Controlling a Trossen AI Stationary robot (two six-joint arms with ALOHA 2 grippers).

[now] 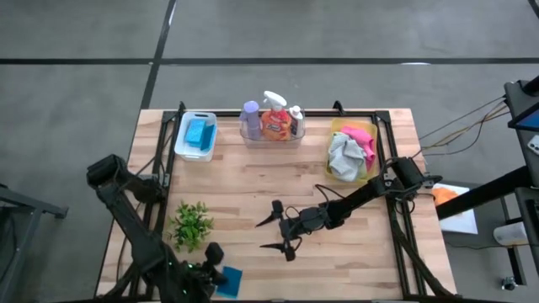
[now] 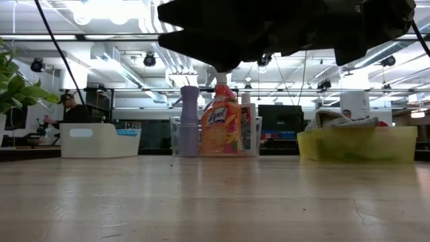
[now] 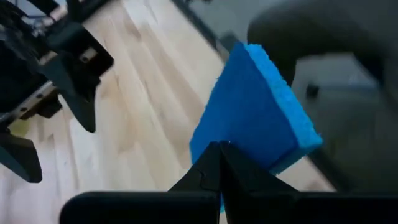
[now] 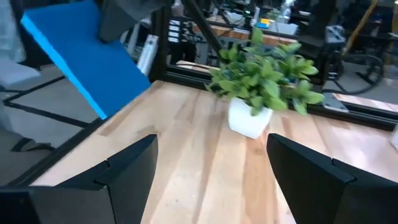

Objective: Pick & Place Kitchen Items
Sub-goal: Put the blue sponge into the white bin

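While the left pincer (image 1: 221, 276) is clamping one blue sponge (image 1: 228, 281) by its edge, it is probably squashing softly; the right pincer (image 1: 277, 231) is waiting, parted, mid-bench.

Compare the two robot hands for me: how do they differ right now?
The left end effector is shut on a blue sponge at the table's near edge; the right end effector is open and empty, mid-table. The left is raised off the wood. Both have two dark fingers.

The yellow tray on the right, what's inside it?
The yellow tray holds a pink cloth and a grey cloth, bunched together. Anything beneath them is covered.
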